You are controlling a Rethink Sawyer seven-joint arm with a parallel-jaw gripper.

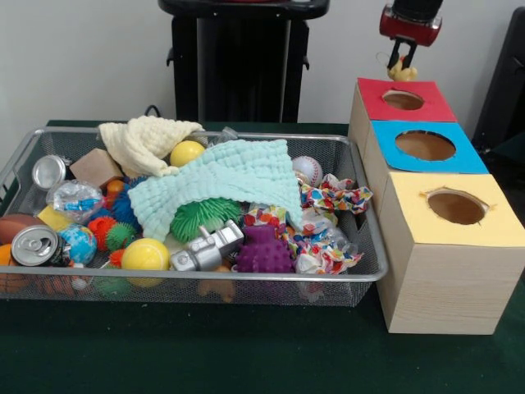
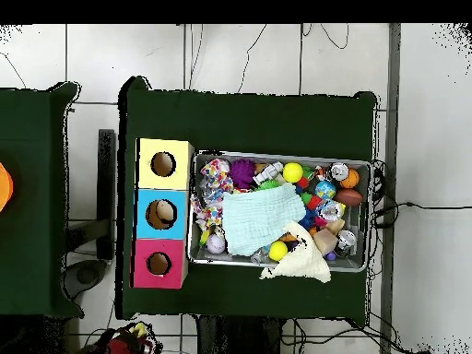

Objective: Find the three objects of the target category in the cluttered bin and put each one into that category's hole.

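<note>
My gripper [image 1: 402, 59] hangs at the top right, above the far edge of the red box [image 1: 373, 92], and is shut on a small yellow toy [image 1: 402, 72]. In the overhead view the gripper [image 2: 129, 343] and the yellow toy [image 2: 140, 330] show at the bottom edge, off the table on the robot's side of the red box [image 2: 143, 267]. A blue box [image 1: 385, 135] and a yellow box [image 1: 500, 222] stand in line with the red one, each with a round hole in its top. The wire bin [image 1: 205, 283] beside them is full of clutter.
In the bin lie a mint cloth [image 1: 221, 176], a cream cloth [image 1: 143, 139], two yellow balls [image 1: 145, 254], a baseball [image 1: 308, 170], a purple spiky ball [image 1: 264, 250], a silver toy [image 1: 209, 246], cans [image 1: 34, 245] and crumpled patterned wrappers [image 1: 332, 197]. Green felt [image 1: 205, 353] covers the table.
</note>
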